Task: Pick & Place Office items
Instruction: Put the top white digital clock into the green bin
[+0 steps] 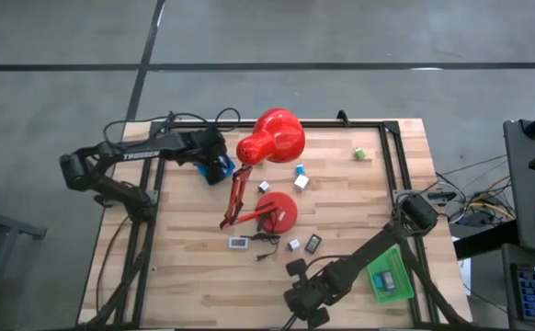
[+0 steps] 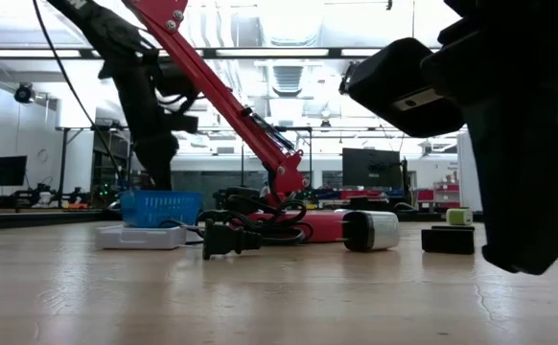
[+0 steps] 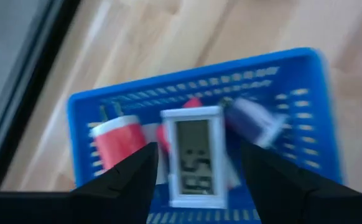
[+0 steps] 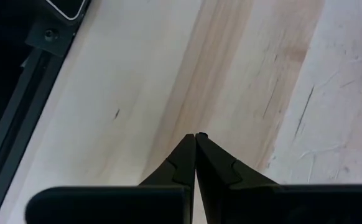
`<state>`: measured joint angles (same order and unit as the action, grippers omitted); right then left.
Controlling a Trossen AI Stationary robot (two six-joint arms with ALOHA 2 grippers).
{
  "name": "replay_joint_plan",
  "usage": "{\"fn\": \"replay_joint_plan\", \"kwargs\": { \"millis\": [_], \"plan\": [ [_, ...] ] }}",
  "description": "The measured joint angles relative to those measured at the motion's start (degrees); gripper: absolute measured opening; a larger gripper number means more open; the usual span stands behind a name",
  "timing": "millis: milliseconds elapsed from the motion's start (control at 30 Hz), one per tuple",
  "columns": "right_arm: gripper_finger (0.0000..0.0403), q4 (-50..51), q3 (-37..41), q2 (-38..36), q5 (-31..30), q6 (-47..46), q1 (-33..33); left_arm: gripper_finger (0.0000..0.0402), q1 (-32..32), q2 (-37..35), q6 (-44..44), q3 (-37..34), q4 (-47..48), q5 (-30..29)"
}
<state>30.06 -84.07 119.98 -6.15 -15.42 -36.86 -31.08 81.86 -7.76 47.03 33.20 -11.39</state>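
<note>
Left gripper: my left gripper (image 3: 196,165) hangs over the blue basket (image 1: 216,168) at the table's far left, fingers apart around a small white LCD clock (image 3: 193,155); I can't tell whether the pads touch its sides or it lies loose in the basket.
Right gripper: the right gripper (image 4: 196,138) is pressed together on nothing, parked low over bare wood at the near edge.
Office items: besides the clock, a red-and-white piece (image 3: 117,140) and a dark-and-white one (image 3: 253,119) lie in the basket; a second white clock (image 1: 239,243), a dark flat rectangle (image 1: 313,244) and small blocks (image 1: 301,180) lie around the red desk lamp (image 1: 269,138); a green block (image 1: 360,154) sits far right.
Handling: I judge them light, stiff and slick plastic (the screens could scratch); I'd pinch across the narrow sides.
Edges: the basket's walls hem the fingers; a green tray (image 1: 389,275) lies by the right arm.
Room: the lamp's arm, base and cord (image 2: 229,235) crowd the middle; near-left wood is open.
</note>
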Motion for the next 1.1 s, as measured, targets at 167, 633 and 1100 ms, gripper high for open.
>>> {"fn": "replay_joint_plan", "kwargs": {
  "millis": [167,633,1100],
  "plan": [
    [0.0008,0.05,0.00,0.00,0.22,0.00,0.00,0.0232,-0.18,1.95,1.14,0.22,-0.83,-1.71],
    [0.0008,0.63,0.00,-0.55,0.39,0.22,0.00,0.0232,-0.73,7.85,1.76,0.70,-1.28,-0.03],
    [0.0008,0.70,0.00,-0.57,0.37,0.08,0.22,0.0135,-0.73,7.20,0.74,1.46,-1.03,-0.60]
  ]
}}
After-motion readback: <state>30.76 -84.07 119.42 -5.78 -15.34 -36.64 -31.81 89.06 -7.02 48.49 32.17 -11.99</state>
